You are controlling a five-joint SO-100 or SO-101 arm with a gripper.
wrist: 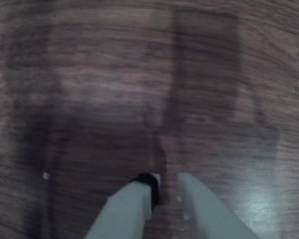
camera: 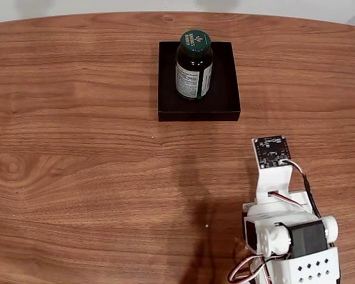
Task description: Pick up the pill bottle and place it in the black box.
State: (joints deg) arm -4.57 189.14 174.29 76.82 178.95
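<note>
Pill bottle: dark green, ribbed gold-printed cap, white-and-green label, standing upright inside the black box, toward its far wall. Gripper sits above bare wood table, well apart from the box, fingers nearly together, holding nothing.

We see the wrist view blurred; gripper finger bases cut by bottom edge. Pill bottle hides part of black box floor.

Glossy dark-green pill bottle, matt black box, satin wood-grain table.
</note>
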